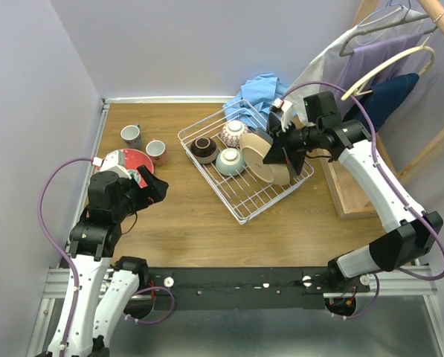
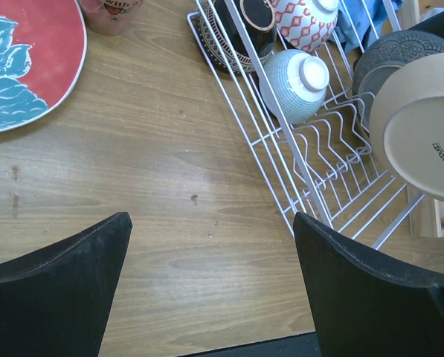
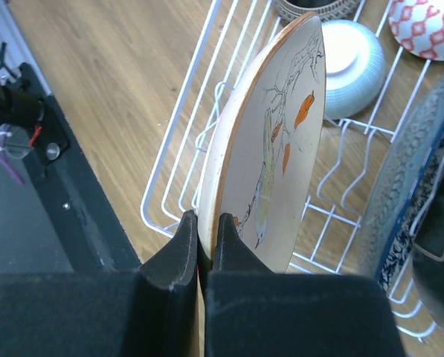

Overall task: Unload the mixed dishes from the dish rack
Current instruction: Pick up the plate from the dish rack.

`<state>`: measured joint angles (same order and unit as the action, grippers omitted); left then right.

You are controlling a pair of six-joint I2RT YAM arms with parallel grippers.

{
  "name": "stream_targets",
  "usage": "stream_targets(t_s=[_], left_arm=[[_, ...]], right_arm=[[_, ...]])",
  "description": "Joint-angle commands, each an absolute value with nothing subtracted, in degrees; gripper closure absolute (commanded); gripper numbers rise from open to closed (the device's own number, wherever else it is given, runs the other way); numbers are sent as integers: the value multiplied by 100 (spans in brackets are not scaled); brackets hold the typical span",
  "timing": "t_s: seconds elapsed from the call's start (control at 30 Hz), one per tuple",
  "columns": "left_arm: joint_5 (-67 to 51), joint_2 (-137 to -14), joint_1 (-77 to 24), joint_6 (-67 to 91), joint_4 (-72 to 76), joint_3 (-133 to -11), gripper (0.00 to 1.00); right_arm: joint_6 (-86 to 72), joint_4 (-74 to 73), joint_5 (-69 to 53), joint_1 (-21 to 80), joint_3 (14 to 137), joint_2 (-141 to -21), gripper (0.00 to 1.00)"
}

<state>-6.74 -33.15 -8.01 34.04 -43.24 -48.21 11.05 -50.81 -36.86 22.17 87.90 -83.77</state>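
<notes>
Wooden table (image 1: 192,223) | white wire dish rack (image 1: 210,178) right of centre | right gripper (image 3: 204,238) clamped on rim of beige round bird-painted ceramic plate (image 3: 277,149), on edge over rack | left gripper (image 2: 210,223) spread wide above table.

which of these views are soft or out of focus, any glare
Top external: even soft light, everything sharp, dish rack wires clear. Left wrist: table grain crisp with a pale sheen low centre, left end effector edges slightly soft. Right wrist: beige painted plate in focus, grey plate at the right edge blurred.
</notes>
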Motion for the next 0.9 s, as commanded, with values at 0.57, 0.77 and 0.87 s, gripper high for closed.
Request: stream_targets(t_s=[0.57, 0.77, 0.87], left_arm=[[-1063, -3516, -835, 3963, -4228, -5045, 1], [-1178, -3665, -835, 4122, -4350, -5238, 1], [-1178, -3735, -835, 4245, -4465, -5369, 1]], right_arm=[[1362, -4184, -3465, 3848, 8737, -7893, 99], [1581, -3710, -2157, 4822, 8552, -7840, 99], [1792, -3359, -1288, 5429, 8368, -7796, 99]])
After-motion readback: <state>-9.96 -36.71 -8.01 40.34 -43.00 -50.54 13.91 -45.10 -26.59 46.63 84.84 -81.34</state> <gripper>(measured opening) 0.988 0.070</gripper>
